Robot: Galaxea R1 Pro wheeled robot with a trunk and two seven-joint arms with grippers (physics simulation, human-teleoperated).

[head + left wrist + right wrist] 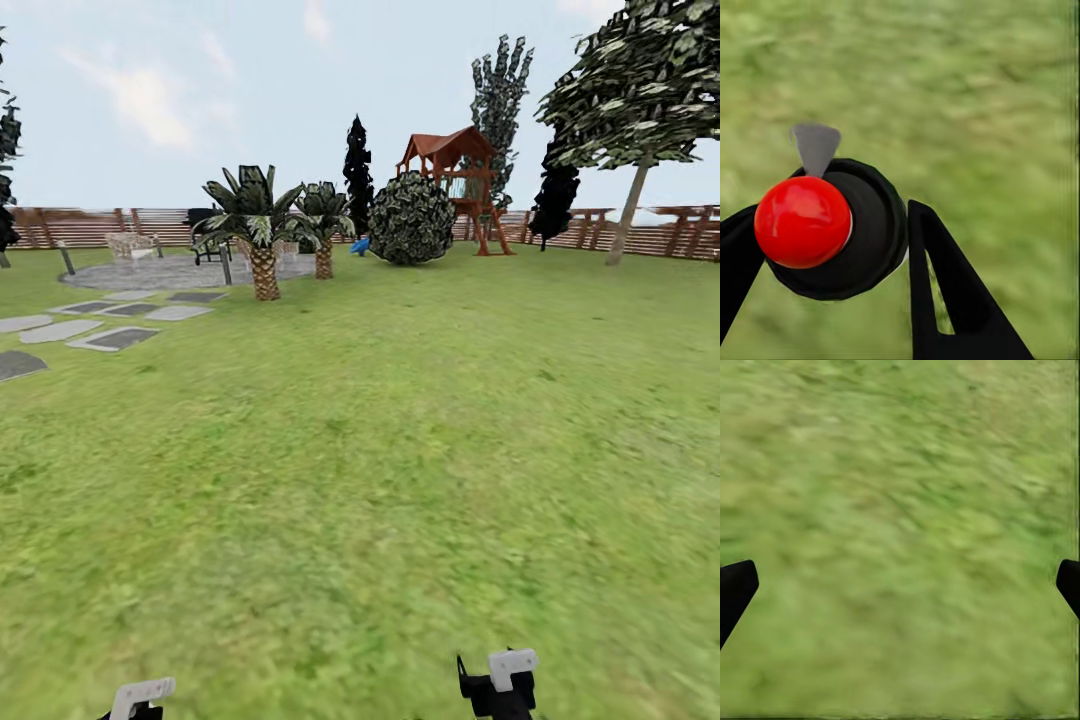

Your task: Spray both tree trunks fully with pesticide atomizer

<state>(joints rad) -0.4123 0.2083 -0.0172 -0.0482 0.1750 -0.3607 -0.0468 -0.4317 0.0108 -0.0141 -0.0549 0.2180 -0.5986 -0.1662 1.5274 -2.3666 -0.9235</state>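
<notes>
In the left wrist view, the pesticide atomizer (874, 232) shows as a round black body with a red ball cap (802, 221) and a grey pointed nozzle (816, 146). My left gripper (829, 236) is shut on it, a black finger (945, 292) on each side. My right gripper (900, 585) is open over bare grass, its fingertips (735, 585) far apart. In the head view, one tree (640, 80) stands far off at the right by the fence, its grey-brown tree trunk (630, 218) bare. No pesticide cloud is visible.
The garden lawn (400, 450) stretches ahead to a slatted wooden fence (80, 225). Two short palms (263, 245), a round shrub (411, 218), a red-roofed play tower (450, 165) and dark narrow trees (357, 165) stand at the back. Stepping stones (110, 338) and a paved patio (170, 270) lie at the left.
</notes>
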